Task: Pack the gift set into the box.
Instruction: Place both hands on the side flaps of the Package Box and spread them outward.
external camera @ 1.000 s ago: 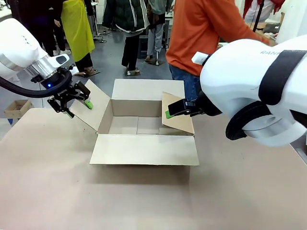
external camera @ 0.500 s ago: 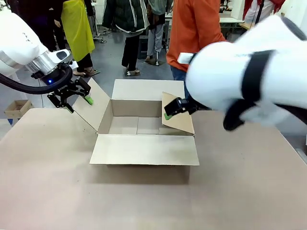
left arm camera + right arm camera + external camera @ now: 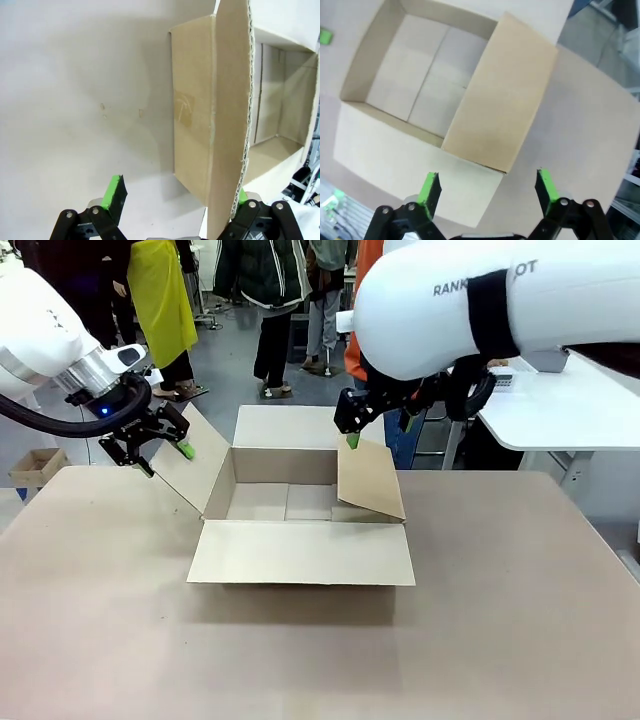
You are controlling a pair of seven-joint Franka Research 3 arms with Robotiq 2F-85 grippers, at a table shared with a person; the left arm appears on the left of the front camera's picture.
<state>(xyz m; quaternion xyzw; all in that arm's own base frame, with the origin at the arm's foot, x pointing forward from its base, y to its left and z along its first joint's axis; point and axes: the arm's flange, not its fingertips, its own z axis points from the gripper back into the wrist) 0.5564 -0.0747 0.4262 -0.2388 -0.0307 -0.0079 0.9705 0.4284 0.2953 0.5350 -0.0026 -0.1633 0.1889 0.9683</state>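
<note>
Cardboard box (image 3: 300,552) has its left flap inside spread left tool (image 3: 163,457); spread right tool (image 3: 486,179) hovers above.

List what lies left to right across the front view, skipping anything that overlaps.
From the left: small brown carton on the floor → left black gripper with green pads → large brown corrugated cardboard box, flaps open → white side table.

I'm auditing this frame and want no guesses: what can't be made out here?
Front view: the right part of the box floor, hidden behind the right flap.
Left wrist view: one of the left gripper's fingers, mostly behind the left flap's edge; contact unclear.
</note>
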